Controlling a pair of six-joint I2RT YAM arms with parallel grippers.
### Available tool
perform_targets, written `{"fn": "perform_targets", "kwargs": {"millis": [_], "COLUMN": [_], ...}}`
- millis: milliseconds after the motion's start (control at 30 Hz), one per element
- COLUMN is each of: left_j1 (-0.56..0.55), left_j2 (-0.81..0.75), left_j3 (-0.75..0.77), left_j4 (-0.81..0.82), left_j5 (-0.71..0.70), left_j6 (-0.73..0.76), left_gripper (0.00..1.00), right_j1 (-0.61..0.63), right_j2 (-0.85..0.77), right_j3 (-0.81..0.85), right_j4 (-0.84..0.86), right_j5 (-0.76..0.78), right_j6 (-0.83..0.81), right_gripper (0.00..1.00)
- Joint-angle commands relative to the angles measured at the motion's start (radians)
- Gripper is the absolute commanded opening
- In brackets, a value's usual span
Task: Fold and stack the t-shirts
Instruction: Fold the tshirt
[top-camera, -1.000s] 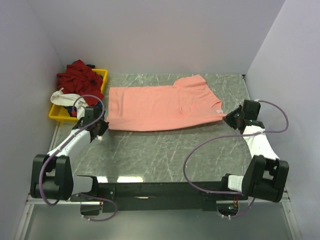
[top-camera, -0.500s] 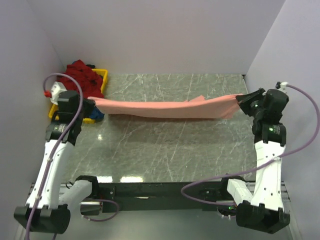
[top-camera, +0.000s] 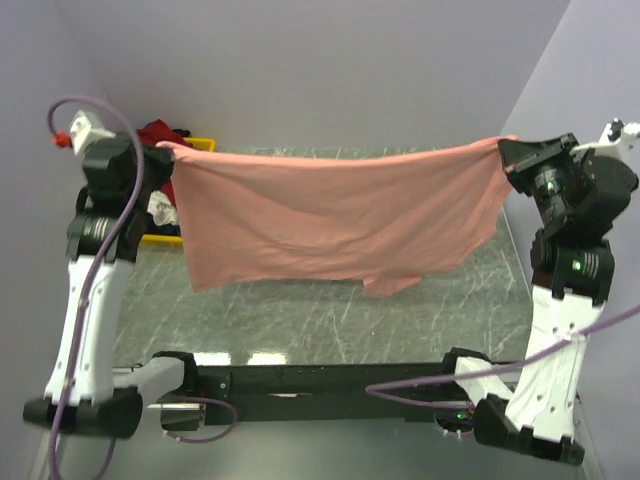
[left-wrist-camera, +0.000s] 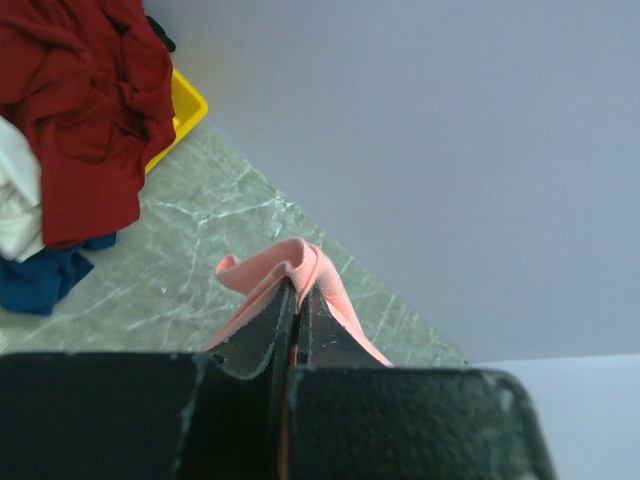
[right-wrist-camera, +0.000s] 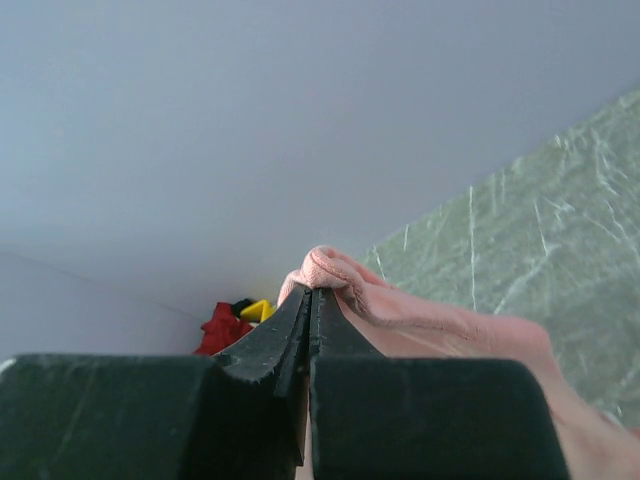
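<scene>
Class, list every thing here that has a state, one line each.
salmon-pink t-shirt, lifted, hanging spread between both tools
left tool, shut on one shirt corner
right tool, shut on the other corner
dark red t-shirt, crumpled in the yellow tray
white t-shirt, crumpled
blue t-shirt, crumpled

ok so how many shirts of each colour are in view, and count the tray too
salmon-pink t-shirt, held up between both tools: 1
dark red t-shirt: 1 heap, and I cannot tell if it is more than one
white t-shirt: 1
blue t-shirt: 1
yellow tray: 1
total: 5
</scene>
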Motion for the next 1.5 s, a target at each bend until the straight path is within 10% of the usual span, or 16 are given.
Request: {"fn": "perform_targets", "kwargs": {"millis": [0, 567, 1067, 1467], "left_j1": [0.019, 0.068, 0.096, 0.078], "left_j2": [0.162, 0.748, 0.371, 0.219], "left_j3": [0.085, 0.741, -0.271, -0.851], "left_j4": [0.102, 0.209, 0.445, 0.436], "left_j5": [0.012, 0.192, 0.224, 0.158], "left_j6": [0.031, 0.051, -0.012, -0.161], "left_gripper": [0.0, 0.0, 0.0, 0.0], "right_j1": [-0.008, -0.005, -0.006, -0.039], "right_j2": [0.127, 0.612, 0.236, 0.253], "right_j3": [0.039, 0.494, -0.599, -1.017], "right_j4": [0.163, 0.315, 0.514, 0.392], "right_j5": [-0.011, -0.07, -0.082, 0.027], "right_j6": [0.02, 0.071, 0.076, -0.027], "right_gripper": [0.0, 0.0, 0.0, 0.0]}}
